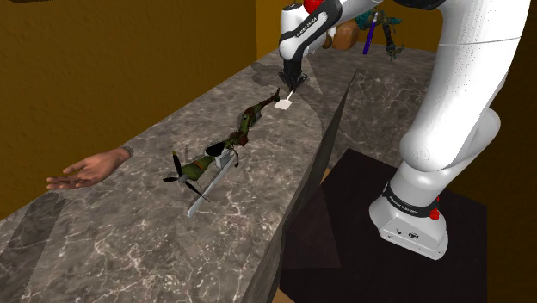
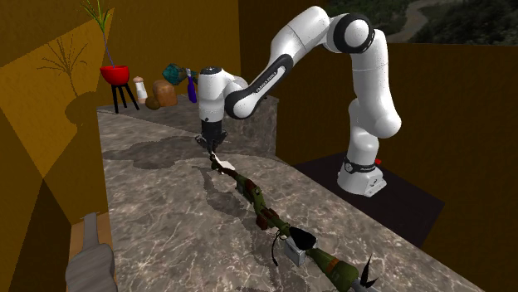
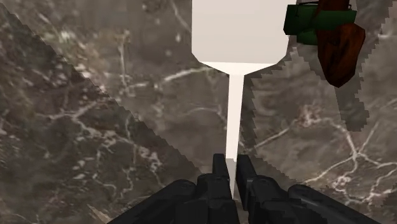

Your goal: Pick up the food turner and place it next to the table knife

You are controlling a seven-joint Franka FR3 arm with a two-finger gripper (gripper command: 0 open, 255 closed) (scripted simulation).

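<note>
a long, dark grey marbled surface [image 1: 129, 241] runs through a room with ochre-brown walls [image 1: 129, 52]. the arm's dark box stand [image 1: 361, 198] sits beside its edge. at the far end, in the second exterior view, a red plant pot [image 2: 116, 75] on thin black legs stands with a few small items beside it. a flesh-coloured model hand [image 1: 86, 170] lies palm up near the shoulder view's left.

the pincer [image 3: 233, 167] is closed on the thin handle of the white food turner [image 3: 238, 38], the black fingers pressing the stem from both sides. the turner's long axis runs straight on from the fingers, its broad flat blade at the far end, pointing away from the hand. in the shoulder view the pincer [image 1: 293, 83] points down at the surface and the turner [image 1: 284, 103] hangs blade-down below it, low over the marble; whether the blade touches cannot be told.

just beside the blade lies the tip of a green-and-brown camouflage-patterned object [image 1: 248, 119], which stretches along the surface towards the shoulder view's lower left. the grey table knife [image 1: 206, 188] lies beyond it, well apart from the turner.
</note>
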